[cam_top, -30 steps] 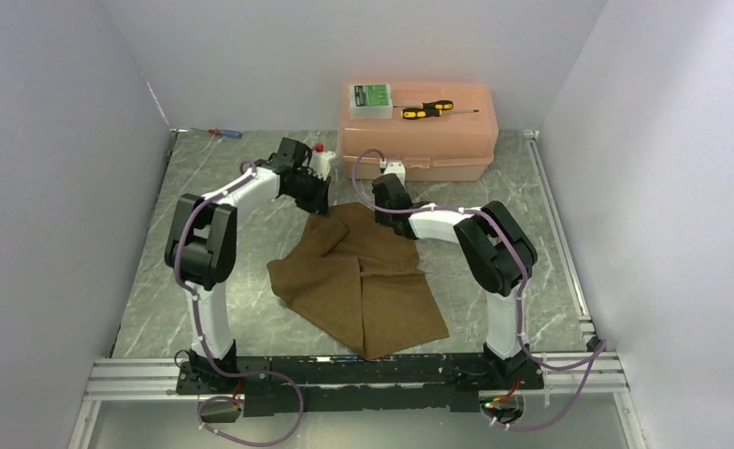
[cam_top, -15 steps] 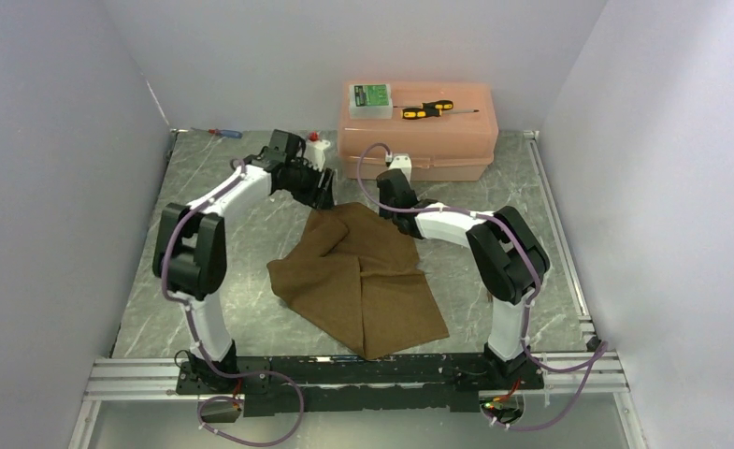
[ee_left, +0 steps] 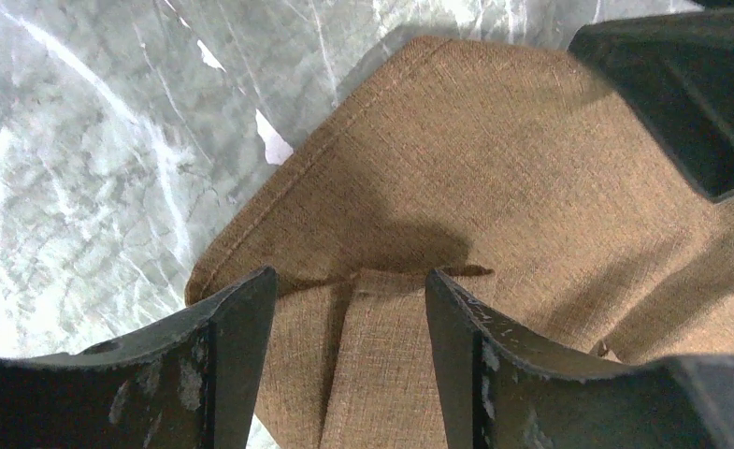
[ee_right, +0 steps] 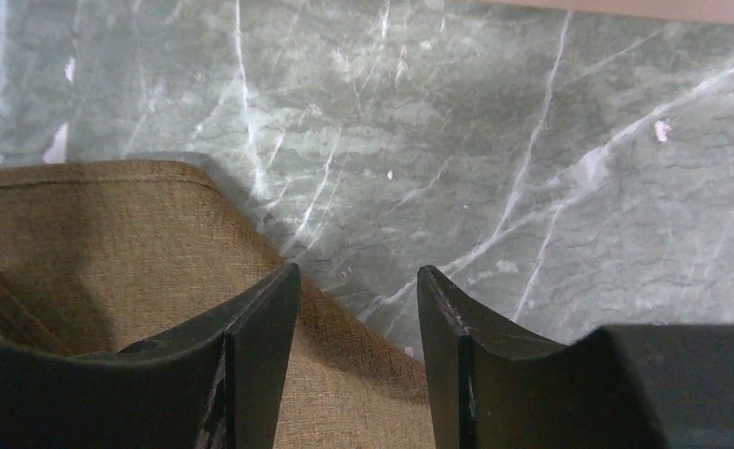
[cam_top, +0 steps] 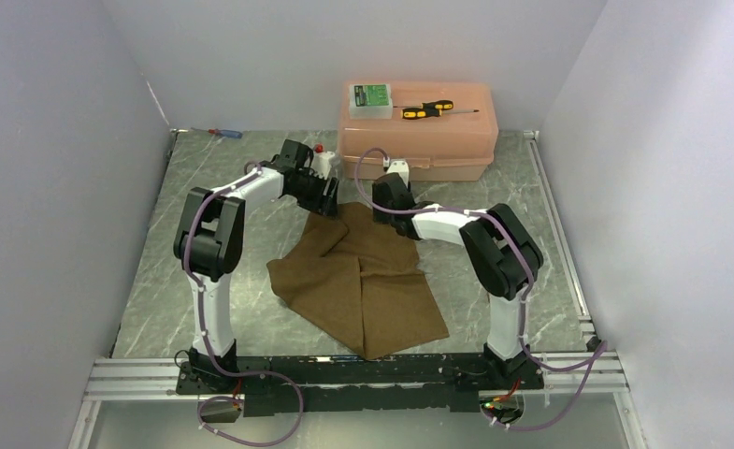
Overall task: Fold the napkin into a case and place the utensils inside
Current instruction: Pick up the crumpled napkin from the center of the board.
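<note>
Napkin (cam_top: pixel 363 281), dark brown, coarse-woven, creased, loosely folded on marbled table (cam_top: pixel 157 299)

The pink plastic box (cam_top: pixel 417 140) is blocking the far side of the surface (cam_top: pixel 251 253), sitting just behind both arms. The left claw (cam_top: pixel 328 198) and the right claw (cam_top: pixel 384 211) are crowding together over the far corner of the napkin (cam_top: pixel 363 281), leaving little passage between them. Bare marble is lying open to the left of the cloth, where only a blue-and-red screwdriver (cam_top: pixel 224 133) is occupying the far corner.
</note>
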`<state>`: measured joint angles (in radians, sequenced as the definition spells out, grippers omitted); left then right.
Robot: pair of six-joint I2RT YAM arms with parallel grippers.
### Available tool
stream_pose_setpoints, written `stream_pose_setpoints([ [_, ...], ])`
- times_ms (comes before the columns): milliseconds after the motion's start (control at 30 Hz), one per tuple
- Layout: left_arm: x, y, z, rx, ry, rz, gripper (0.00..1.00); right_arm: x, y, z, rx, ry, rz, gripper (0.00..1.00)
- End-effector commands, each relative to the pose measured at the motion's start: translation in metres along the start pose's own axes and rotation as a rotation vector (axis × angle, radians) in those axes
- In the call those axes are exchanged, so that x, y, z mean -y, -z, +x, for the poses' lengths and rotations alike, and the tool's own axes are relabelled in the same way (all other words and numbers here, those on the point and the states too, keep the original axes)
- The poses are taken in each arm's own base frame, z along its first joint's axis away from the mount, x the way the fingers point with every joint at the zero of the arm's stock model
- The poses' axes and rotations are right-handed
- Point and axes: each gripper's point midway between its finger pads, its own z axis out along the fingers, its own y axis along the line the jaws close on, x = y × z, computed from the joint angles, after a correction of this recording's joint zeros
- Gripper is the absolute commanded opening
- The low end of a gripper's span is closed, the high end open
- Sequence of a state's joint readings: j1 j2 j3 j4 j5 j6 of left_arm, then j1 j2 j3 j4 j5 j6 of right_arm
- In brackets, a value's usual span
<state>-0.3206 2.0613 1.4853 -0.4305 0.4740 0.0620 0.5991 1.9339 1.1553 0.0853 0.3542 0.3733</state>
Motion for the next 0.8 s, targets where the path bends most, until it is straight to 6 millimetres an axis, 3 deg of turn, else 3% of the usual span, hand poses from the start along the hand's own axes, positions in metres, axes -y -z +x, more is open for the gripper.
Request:
stream_pose_setpoints([
  [0, 0.006, -0.008, -0.015, 0.044, 0.001, 0.042, 0.64, -0.010, -0.009, -0.009, 0.025, -0.013, -0.032, 0.54],
  [267, 0.012, -0.016, -0.008, 0.020, 0.019, 0.077, 0.60, -0.013, -0.015, 0.003, -0.006, -0.019, -0.045, 0.55],
  [400, 0.026, -0.014, -0.010, 0.020, 0.023, 0.121, 0.54, -0.011, -0.016, 0.010, -0.024, -0.024, -0.048, 0.55],
  [533, 0.039, -0.008, -0.013, 0.011, 0.016, 0.142, 0.54, -0.008, -0.018, 0.015, -0.037, -0.030, -0.049, 0.55],
  [767, 0.036, 0.004, -0.009, 0.005, -0.005, 0.090, 0.50, -0.007, -0.019, 0.017, -0.042, -0.032, -0.047, 0.55],
])
